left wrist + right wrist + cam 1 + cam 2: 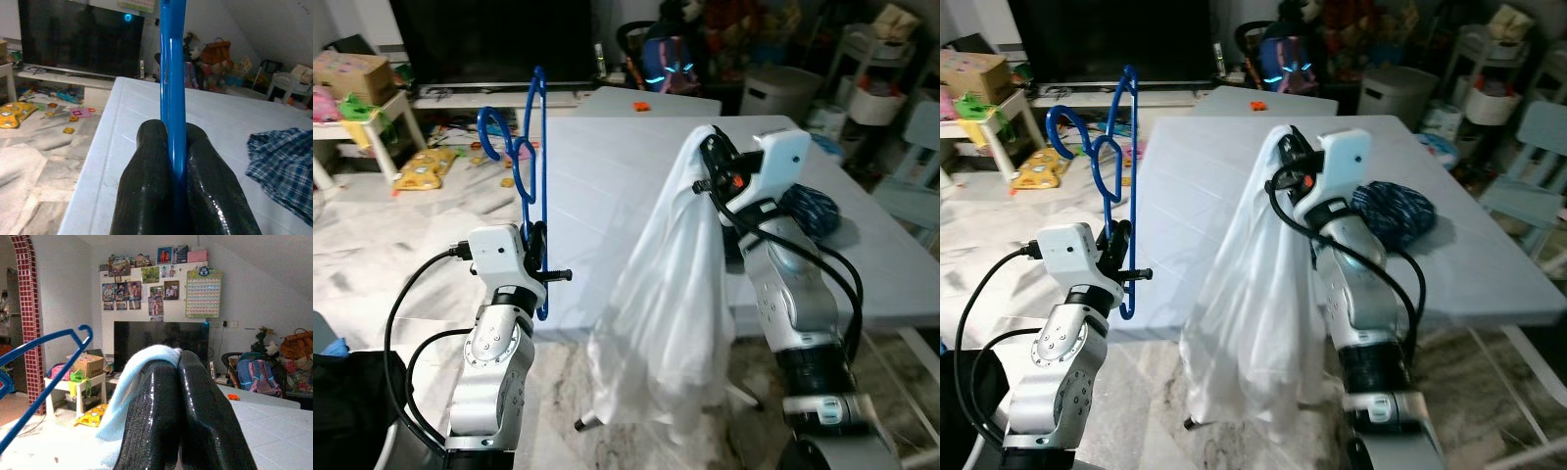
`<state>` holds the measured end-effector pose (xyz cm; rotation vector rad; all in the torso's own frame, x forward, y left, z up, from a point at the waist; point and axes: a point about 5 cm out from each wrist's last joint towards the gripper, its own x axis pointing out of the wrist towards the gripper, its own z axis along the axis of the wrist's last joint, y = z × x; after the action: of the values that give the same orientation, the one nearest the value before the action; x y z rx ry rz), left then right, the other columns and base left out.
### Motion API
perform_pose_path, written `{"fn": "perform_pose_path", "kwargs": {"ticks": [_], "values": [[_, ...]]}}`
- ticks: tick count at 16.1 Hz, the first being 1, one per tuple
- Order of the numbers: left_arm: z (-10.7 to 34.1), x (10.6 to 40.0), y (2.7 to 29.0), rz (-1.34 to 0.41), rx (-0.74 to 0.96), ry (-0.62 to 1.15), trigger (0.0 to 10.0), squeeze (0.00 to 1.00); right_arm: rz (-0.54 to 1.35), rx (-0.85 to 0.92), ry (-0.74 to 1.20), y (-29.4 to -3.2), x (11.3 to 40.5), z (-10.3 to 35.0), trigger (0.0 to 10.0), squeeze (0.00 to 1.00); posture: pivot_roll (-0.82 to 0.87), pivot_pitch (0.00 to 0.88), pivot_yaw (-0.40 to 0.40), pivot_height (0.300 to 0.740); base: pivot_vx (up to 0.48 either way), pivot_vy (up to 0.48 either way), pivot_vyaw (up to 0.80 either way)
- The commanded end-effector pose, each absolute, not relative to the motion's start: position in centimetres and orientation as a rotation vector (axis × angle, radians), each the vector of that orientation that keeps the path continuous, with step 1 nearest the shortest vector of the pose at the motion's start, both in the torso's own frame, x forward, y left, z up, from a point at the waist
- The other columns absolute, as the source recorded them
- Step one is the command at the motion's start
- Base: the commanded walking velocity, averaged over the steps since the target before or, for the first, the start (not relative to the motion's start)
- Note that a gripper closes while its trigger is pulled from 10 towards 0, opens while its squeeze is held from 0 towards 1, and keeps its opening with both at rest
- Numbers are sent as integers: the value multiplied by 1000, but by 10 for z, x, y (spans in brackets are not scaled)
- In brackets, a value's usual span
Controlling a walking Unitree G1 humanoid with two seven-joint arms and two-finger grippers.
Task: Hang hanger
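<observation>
Left gripper (540,257) clenched on lower edge of blue hanger (530,166); hanger upright above gripper, hook curling up and away toward robot's left

Right gripper (709,162) raised, fingers (161,416) pinched tight on white garment (668,313); cloth draping straight down below gripper, in front of pale table (607,176)

Blue plaid cloth (811,211) bunched on table just beyond right arm

Dark TV screen (161,345) far ahead of both grippers; toys scattered on floor beyond left gripper
</observation>
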<state>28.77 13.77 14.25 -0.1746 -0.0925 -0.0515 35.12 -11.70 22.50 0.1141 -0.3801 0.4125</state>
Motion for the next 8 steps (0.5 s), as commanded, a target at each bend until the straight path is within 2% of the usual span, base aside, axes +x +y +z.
{"fn": "perform_pose_path", "kwargs": {"ticks": [1, 6, 7, 8], "values": [[146, 287, 137, -49, -170, -107, 10000, 0, 420, 135, -404, -120, 358, 239, 0, 0, -88, 0, -17, 740, 0, 0, 0], [144, 287, 133, -41, -180, -107, 10000, 0, 569, 127, -364, -97, 394, 276, 0, 0, -83, 0, -48, 740, 0, 0, 0], [144, 285, 135, -17, -190, -114, 10000, 0, 603, 115, -360, -81, 407, 307, 0, 0, -74, 0, -71, 740, 0, 0, 0], [143, 284, 136, -7, -193, -115, 10000, 0, 605, 115, -359, -76, 409, 316, 0, 0, -67, 0, -79, 740, 0, 0, 0]]}}
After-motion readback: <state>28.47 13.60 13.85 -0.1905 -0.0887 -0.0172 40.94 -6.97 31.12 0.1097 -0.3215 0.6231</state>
